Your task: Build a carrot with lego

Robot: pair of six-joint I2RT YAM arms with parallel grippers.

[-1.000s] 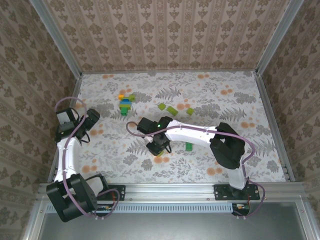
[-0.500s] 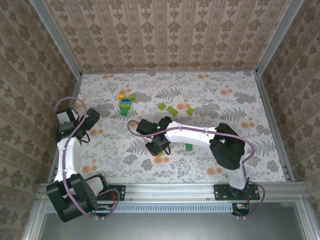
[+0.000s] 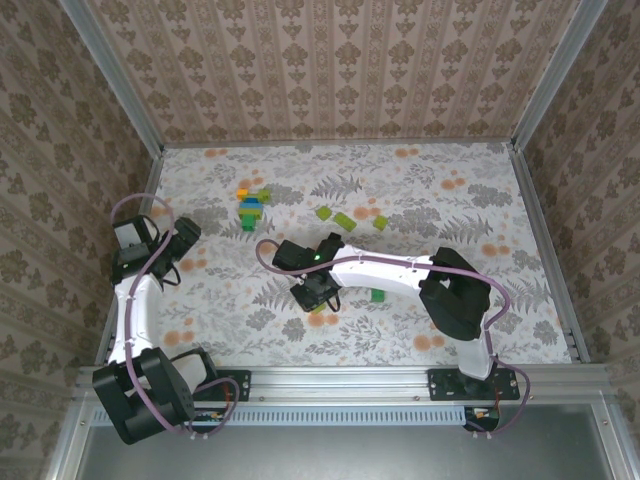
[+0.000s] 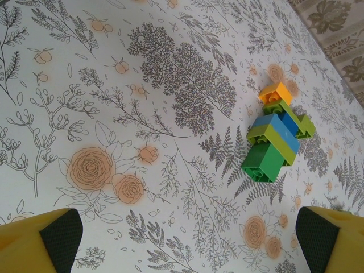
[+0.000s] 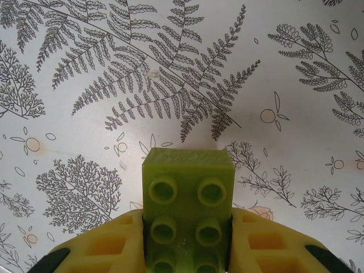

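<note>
Now the right pincer (image 3: 318, 297) is clamped on 1 lime-green brick (image 5: 187, 187), over the middle of the bench (image 3: 480, 180). The left pincer (image 3: 186, 234) is spread wide and holds nothing, near the left edge. More lime-green bricks (image 3: 344, 220) lie toward the far edge, near a yellow, green and blue build (image 3: 250, 208).

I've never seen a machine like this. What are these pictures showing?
It is a robot with two arms bolted to a flowery table. One camera looks down from above; the other two sit on the wrists, so you see yellow fingers at the bottom. The left hand is wide open and holds nothing; ahead of it lies a small build of yellow, green and blue bricks. The right hand is pinching a lime-green brick. More loose lime bricks lie farther back.
</note>
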